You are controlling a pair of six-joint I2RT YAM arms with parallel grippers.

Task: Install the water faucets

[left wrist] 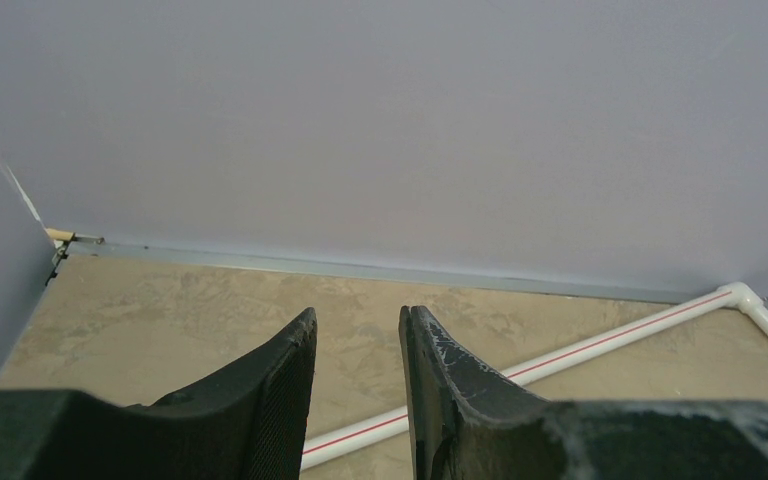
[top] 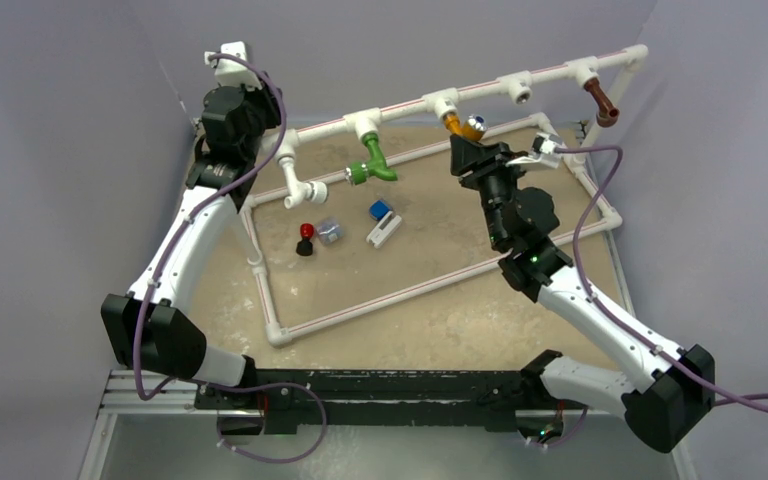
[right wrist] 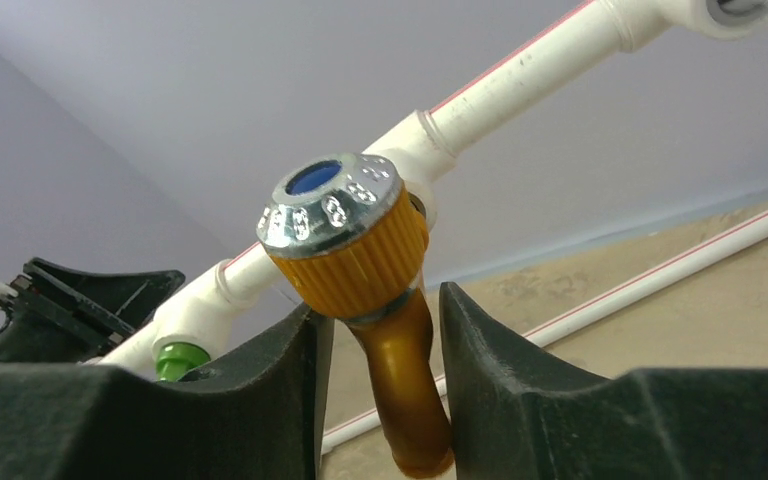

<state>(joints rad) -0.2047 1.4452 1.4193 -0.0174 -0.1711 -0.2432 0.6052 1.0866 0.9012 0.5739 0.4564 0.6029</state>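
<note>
The water faucets (top: 457, 126) all sit on the far pipe rail (top: 405, 110), none loose on the counter (top: 410, 265). The green faucet (top: 375, 160) hangs from the tee left of centre, the orange faucet (right wrist: 385, 300) from the tee just right of it, and the brown faucet (top: 601, 103) from the tee at the far right end.

The right end effector (right wrist: 378, 305) straddles the orange faucet's spout below its silver cap. Its fingers are partly open, with a sliver of gap on one side, so it does not look clamped. The left end effector (left wrist: 358, 320) is raised at the far left, its fingers a little apart with nothing between them.

As a judgement, the work is near its end. All four fittings are in sockets, and the orange one probably needs only seating or tightening; how firmly any is fixed cannot be told. One tee socket (top: 518, 92) between orange and brown shows open; the socket (top: 312, 190) at the left holds a white faucet.

The cap's rim carries embossed marks, too blurred to read; its centre is blue. No brand or label can be read.
</note>
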